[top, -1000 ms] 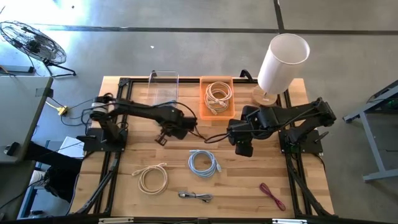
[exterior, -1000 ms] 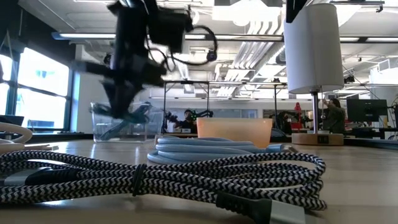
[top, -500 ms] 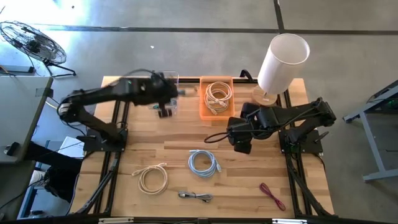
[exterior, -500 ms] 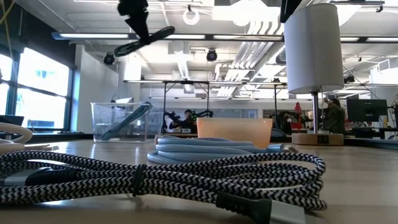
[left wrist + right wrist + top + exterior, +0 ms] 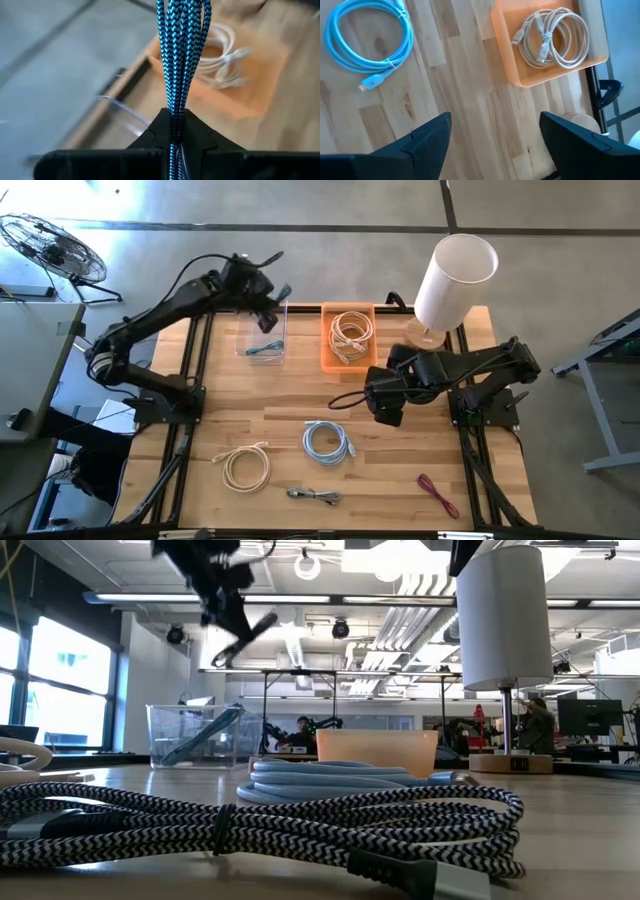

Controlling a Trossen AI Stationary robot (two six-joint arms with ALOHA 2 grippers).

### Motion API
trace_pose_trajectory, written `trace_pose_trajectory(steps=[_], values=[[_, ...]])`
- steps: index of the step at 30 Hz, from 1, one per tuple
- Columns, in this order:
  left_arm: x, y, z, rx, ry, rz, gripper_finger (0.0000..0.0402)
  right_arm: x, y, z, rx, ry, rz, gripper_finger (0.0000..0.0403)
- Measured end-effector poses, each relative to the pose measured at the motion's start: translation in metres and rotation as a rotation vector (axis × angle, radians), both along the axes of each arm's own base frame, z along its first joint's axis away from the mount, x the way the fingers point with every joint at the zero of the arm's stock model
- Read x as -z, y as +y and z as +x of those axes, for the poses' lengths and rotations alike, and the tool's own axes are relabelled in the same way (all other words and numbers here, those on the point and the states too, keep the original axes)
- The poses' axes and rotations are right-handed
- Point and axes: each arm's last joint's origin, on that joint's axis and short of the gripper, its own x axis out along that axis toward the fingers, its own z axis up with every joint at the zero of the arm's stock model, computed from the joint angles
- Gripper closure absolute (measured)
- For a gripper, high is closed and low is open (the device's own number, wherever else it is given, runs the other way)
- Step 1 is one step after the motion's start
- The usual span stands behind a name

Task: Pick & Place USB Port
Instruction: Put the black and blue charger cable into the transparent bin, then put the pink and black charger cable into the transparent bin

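High view: left gripper [image 5: 272,292] clamped on blue braided cable [image 5: 181,60] above clear bin [image 5: 264,340]; release pending. Right gripper [image 5: 388,415] apart, idle.

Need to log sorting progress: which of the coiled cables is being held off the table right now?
The blue-and-black braided cable, clamped in the left gripper above the clear plastic bin; the other coils lie on the table or in bins.

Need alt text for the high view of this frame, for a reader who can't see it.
Seen from above, the left hand holds a blue braided cable raised over a clear bin at the wooden table's far edge, beside an orange bin holding a cream cable. The right hand waits open mid-table; four more cables lie along the near side.
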Motion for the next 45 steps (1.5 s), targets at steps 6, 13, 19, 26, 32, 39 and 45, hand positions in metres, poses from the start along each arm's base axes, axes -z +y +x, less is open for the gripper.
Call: trace_pose_trajectory(steps=[6,13,19,26,32,39,45], values=[[0.057,0.014,-0.012,-0.089,-0.055,-0.167,0.0386,0.000,0.003,-0.001,-0.002,-0.002,0.011,0.0107],[0.073,0.014,-0.014,-0.131,-0.062,-0.175,0.0364,0.000,0.005,-0.002,-0.008,0.000,-0.001,0.0107],[0.072,0.015,-0.013,-0.131,-0.063,-0.150,0.0280,0.000,0.004,-0.002,-0.012,0.003,-0.014,0.0107],[0.070,0.013,-0.014,-0.080,-0.072,-0.158,0.0230,0.000,0.003,-0.002,-0.010,0.003,-0.044,0.0107],[0.022,-0.017,-0.016,0.251,-0.201,0.024,0.0226,-0.003,0.002,-0.004,-0.014,-0.007,-0.062,0.0107],[-0.040,-0.084,-0.047,0.453,-0.348,0.303,0.0225,-0.015,0.000,-0.018,-0.035,-0.038,-0.006,0.0107],[-0.059,-0.126,-0.087,0.432,-0.399,0.407,0.0225,-0.030,-0.001,-0.039,-0.068,-0.059,0.198,0.0107]])
